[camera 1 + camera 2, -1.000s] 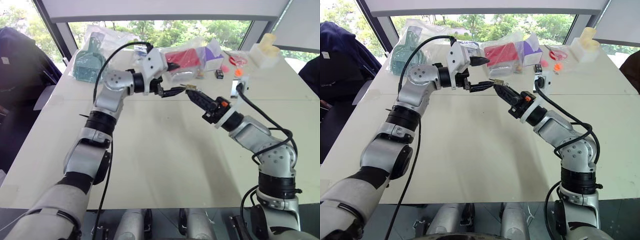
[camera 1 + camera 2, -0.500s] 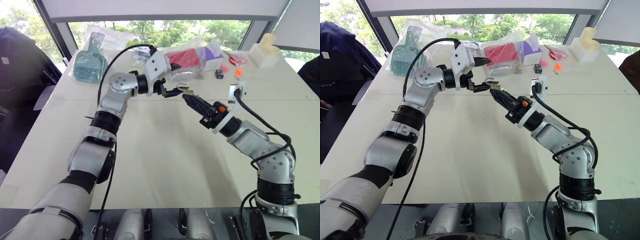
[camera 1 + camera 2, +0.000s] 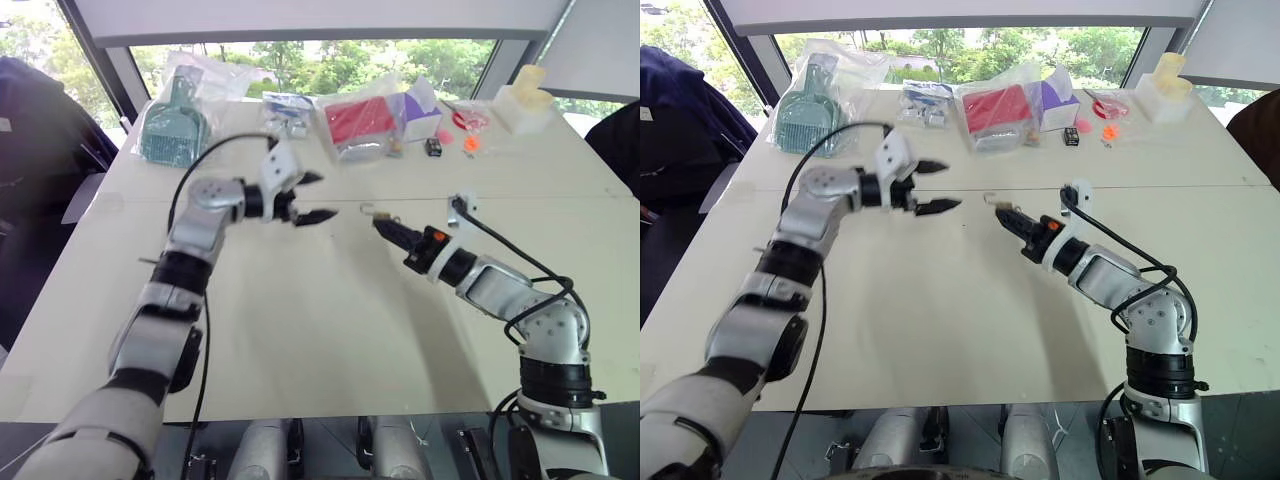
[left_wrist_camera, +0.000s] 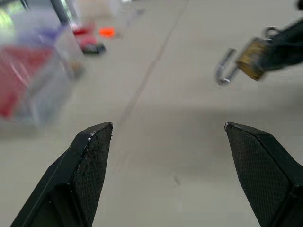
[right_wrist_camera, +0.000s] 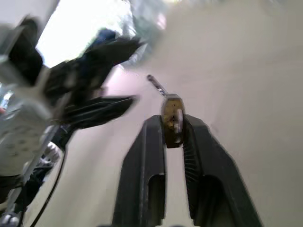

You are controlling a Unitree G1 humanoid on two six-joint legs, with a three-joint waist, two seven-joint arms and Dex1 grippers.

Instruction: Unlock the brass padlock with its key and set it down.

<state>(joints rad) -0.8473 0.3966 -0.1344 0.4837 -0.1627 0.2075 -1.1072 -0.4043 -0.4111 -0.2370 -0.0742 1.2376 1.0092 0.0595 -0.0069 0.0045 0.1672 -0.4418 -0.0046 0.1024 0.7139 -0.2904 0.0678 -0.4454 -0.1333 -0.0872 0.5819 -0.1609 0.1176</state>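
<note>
Head views: left gripper spread wide, empty, above the table. Right gripper pinching the brass padlock, held in the air well apart from the left gripper. Bagged items along the far table edge, among them a red box.

Left wrist view: black fingers far apart, brass padlock beyond them with its shackle swung open.

Right wrist view: fingers clamped on the padlock's brass body.

Bright daylight from the windows behind the table, soft shadows, both wrist views motion-blurred
</note>
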